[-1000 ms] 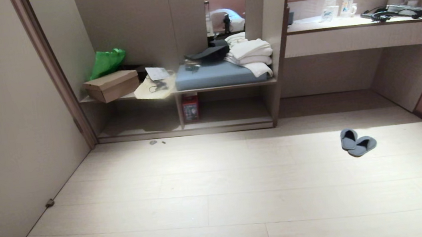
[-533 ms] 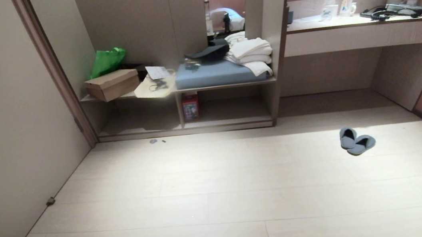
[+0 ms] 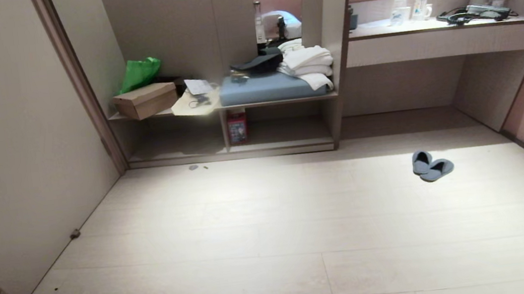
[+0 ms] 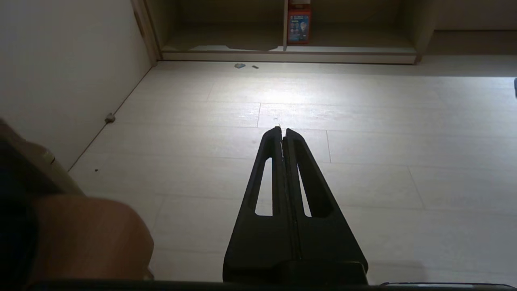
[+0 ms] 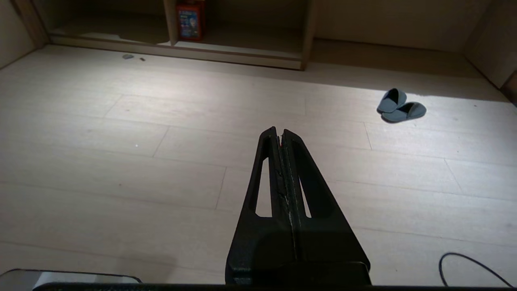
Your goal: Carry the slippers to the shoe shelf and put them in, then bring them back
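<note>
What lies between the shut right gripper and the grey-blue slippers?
Only bare pale plank floor between right gripper and grey-blue fabric slippers, per the right wrist view.

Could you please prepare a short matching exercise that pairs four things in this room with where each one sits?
Things:
1. slippers
2. cardboard box
3. red box
4. folded white towels

Places:
A. inside the shoe shelf, beside its divider
B. on the blue cushion
C. on the floor, right of the shelf
D. left end of the bench board

Pairs: 1-C, 2-D, 3-A, 4-B
</note>
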You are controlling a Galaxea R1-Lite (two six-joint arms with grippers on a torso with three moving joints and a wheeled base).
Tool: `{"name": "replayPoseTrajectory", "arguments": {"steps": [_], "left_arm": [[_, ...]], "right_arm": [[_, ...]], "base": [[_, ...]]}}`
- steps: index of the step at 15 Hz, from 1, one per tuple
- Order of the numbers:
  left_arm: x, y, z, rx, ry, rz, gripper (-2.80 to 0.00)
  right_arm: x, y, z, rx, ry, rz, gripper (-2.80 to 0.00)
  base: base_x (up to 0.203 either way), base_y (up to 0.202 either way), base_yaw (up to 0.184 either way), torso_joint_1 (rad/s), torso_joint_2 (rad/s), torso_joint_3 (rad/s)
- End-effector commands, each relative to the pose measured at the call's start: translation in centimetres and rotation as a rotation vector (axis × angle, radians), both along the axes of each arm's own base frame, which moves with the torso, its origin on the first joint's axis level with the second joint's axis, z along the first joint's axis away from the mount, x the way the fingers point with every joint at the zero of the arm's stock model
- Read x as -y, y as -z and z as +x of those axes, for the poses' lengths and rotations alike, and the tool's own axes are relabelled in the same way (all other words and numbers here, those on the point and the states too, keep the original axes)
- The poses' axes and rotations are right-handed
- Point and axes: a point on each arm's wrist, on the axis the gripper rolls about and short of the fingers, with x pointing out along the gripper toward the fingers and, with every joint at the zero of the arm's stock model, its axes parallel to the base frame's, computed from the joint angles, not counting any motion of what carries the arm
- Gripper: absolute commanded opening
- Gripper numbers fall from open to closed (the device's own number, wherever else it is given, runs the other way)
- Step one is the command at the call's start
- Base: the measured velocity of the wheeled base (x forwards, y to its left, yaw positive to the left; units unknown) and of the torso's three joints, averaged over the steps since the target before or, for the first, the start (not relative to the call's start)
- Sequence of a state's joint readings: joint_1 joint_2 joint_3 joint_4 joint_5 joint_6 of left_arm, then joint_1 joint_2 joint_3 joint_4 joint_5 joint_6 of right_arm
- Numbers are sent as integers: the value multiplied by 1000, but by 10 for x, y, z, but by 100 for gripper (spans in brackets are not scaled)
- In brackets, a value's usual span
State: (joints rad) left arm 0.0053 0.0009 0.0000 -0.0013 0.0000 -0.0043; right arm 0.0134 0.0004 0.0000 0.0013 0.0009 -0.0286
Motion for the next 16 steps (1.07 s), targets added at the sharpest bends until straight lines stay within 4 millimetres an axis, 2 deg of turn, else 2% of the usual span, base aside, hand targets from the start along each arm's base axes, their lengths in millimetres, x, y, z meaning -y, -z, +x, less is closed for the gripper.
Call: {"name": "replayPoseTrajectory", "arguments": {"steps": [1, 9, 16], "left_arm": [[0, 0, 0, 0, -1, 0, -280], [0, 0, 0, 0, -1, 0, -280], [0, 0, 0, 0, -1, 0, -280]], "right_arm": [[0, 0, 0, -1, -1, 2, -280], [0, 0, 0, -1, -1, 2, -280], [0, 0, 0, -1, -2, 4, -280]], "base": [[-195, 0, 3, 6, 2, -1], [-191, 0, 1, 1, 3, 3], [-9, 0, 0, 5, 1, 0]]}}
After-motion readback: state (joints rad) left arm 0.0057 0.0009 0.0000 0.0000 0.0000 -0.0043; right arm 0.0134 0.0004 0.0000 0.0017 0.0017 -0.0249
